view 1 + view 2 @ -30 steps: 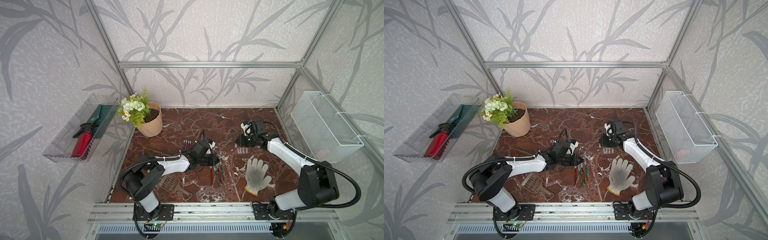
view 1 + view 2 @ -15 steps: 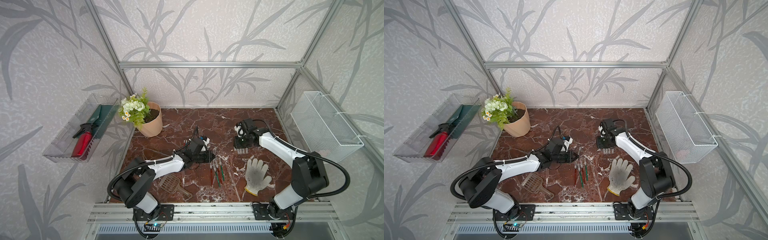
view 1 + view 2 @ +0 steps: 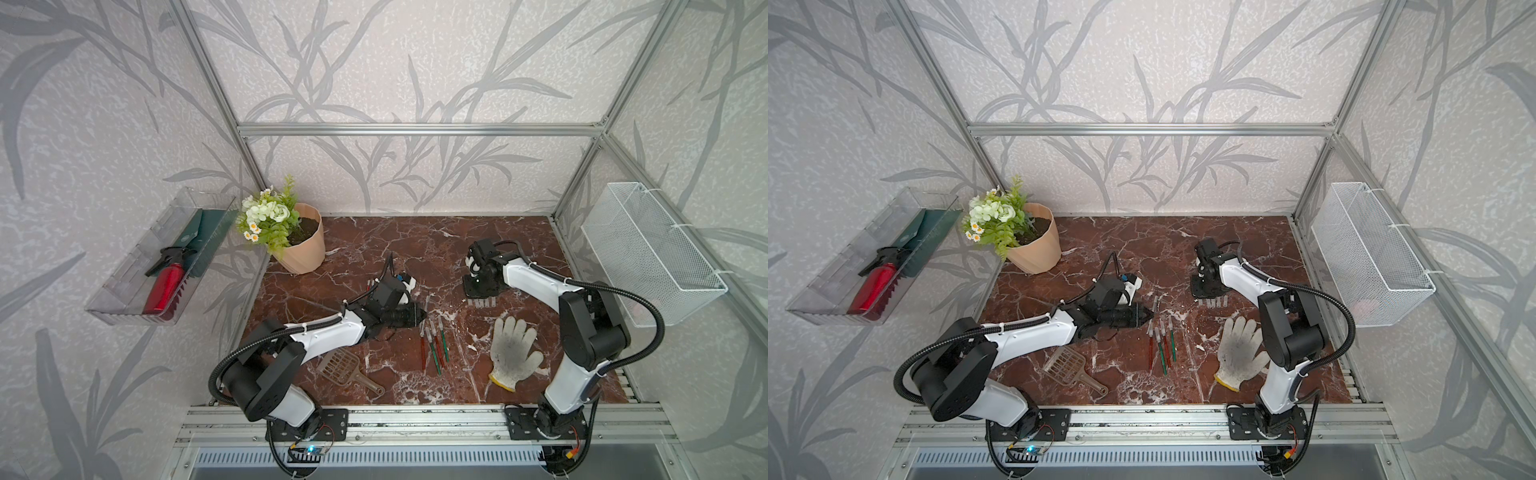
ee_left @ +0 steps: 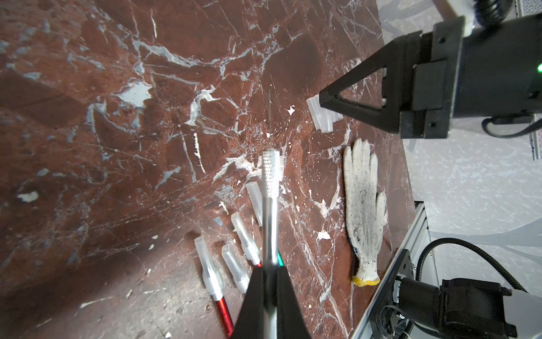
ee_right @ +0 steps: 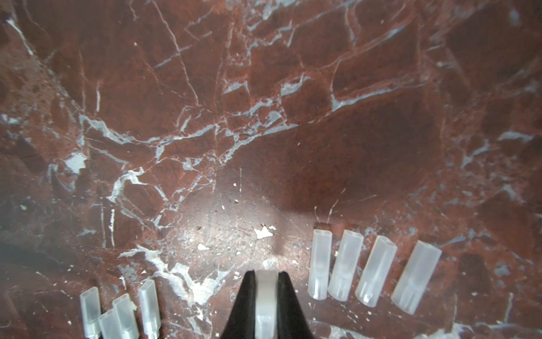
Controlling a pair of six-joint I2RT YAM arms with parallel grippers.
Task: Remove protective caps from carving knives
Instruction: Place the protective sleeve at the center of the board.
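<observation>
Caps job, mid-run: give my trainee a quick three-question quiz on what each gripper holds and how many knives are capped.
1. True or false: the left gripper is shut on a knife with a bare tip.
2. What is the right gripper shut on? A: nothing. B: a cap. C: a knife.
3. In the left wrist view, how many capped knives lie on the table?
Key: 1 true; 2 B; 3 four.
</observation>
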